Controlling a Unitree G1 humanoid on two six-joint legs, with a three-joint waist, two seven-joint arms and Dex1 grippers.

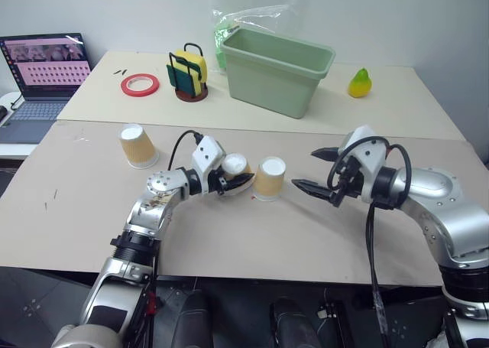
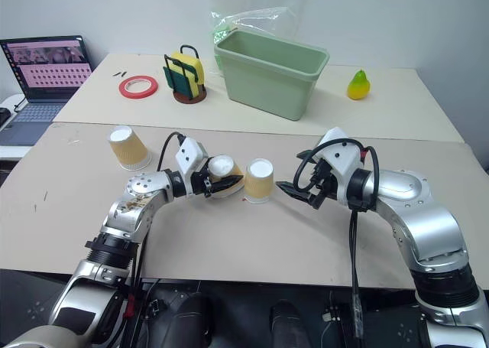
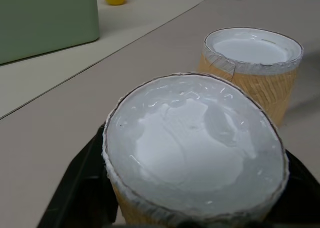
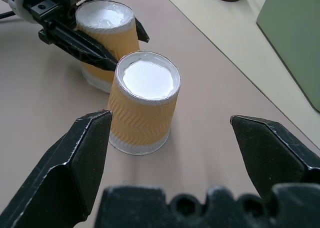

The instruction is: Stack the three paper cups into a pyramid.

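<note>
While the left claw (image 1: 235, 181) loosely brackets one upturned tan ribbed paper cup (image 1: 234, 169) beside another (image 1: 269, 178), the right claw (image 1: 312, 170) gapes empty.

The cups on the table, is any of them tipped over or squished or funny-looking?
None looks squished or tipped over. All three paper cups stand upside down, white bases up: one off alone to the left, one in the middle, and one beside it between the left gripper fingers. The oddest bit is the crinkly plastic bag behind the green bin.
</note>
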